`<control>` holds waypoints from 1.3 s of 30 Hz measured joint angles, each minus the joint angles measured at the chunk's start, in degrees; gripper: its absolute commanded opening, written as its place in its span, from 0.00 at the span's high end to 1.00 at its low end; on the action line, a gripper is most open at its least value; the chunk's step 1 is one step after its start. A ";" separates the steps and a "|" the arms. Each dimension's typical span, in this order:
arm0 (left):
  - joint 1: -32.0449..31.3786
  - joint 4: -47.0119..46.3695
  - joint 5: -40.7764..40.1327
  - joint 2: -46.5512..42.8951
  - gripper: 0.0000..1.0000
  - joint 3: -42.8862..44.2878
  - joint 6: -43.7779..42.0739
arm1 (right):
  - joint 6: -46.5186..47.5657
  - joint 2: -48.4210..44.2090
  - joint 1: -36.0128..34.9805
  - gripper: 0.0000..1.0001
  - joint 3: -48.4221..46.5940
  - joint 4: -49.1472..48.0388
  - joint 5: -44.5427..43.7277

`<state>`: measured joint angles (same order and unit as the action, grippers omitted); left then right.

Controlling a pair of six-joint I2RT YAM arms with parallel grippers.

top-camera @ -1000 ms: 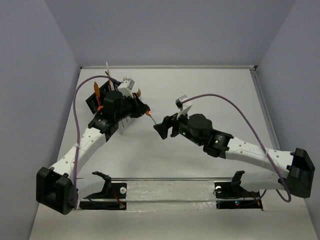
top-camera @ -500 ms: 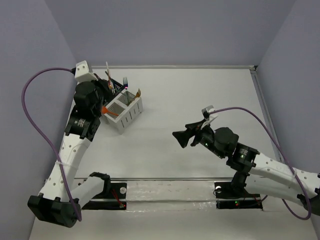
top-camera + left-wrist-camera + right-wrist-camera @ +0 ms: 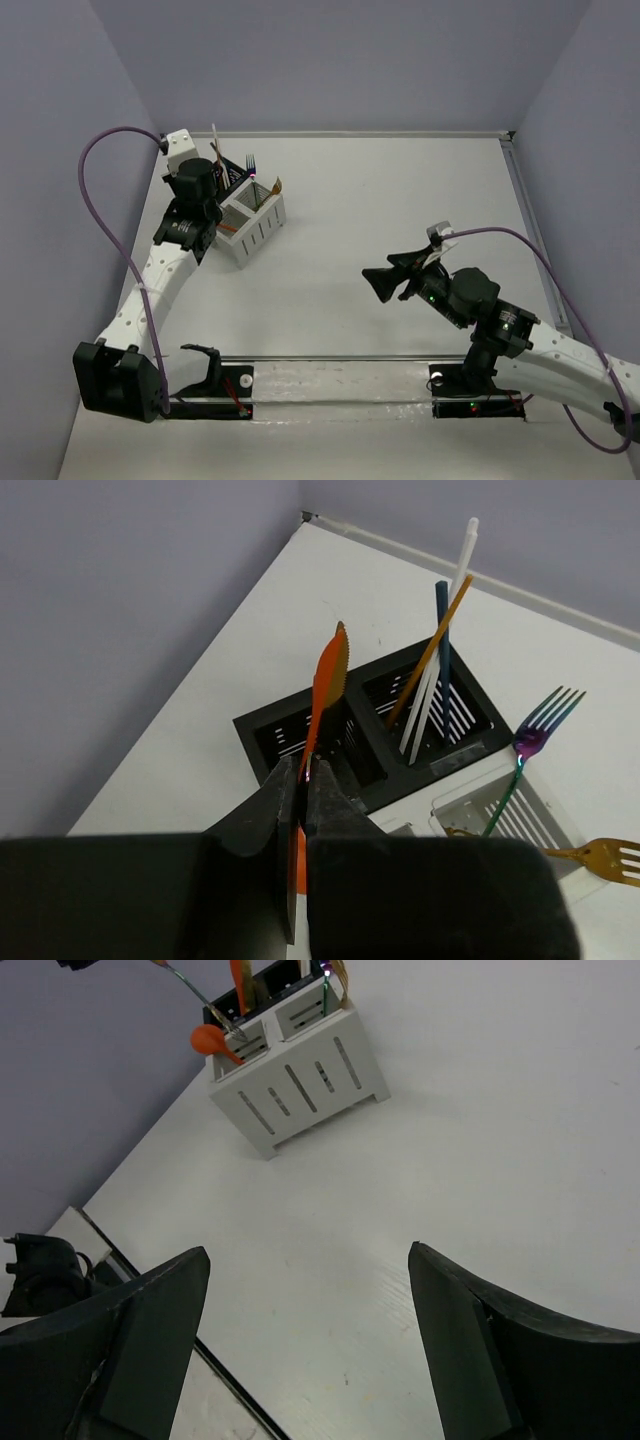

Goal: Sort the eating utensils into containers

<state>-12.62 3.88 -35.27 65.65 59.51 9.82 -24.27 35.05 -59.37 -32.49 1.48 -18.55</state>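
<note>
Your left gripper [image 3: 300, 770] clamps a thin metal utensil; the orange knife [image 3: 328, 675] stands in the black caddy [image 3: 258, 725]. Your right gripper [image 3: 308, 1255], spread empty, sits well apart from it.

Orange knife [image 3: 330, 670] upright in the black caddy [image 3: 260, 730]; white caddy [image 3: 300, 1090] just beside it; both hold standing utensils [image 3: 441, 640].
</note>
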 measured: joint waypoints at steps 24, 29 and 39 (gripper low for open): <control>-0.90 -4.92 3.78 3.26 0.16 -3.63 -2.49 | 0.04 -0.59 0.00 0.08 1.51 1.90 -2.58; -2.40 -4.85 5.29 -1.31 0.01 -3.63 -1.53 | 0.44 -1.22 0.00 0.00 0.83 4.22 -4.59; -5.18 -8.57 19.47 -21.22 0.01 -5.33 2.34 | 4.11 -6.71 0.00 0.00 -4.59 9.53 -16.94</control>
<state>-17.80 -4.69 -15.79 44.42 54.17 12.16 -20.16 28.34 -59.37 -37.08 11.00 -35.48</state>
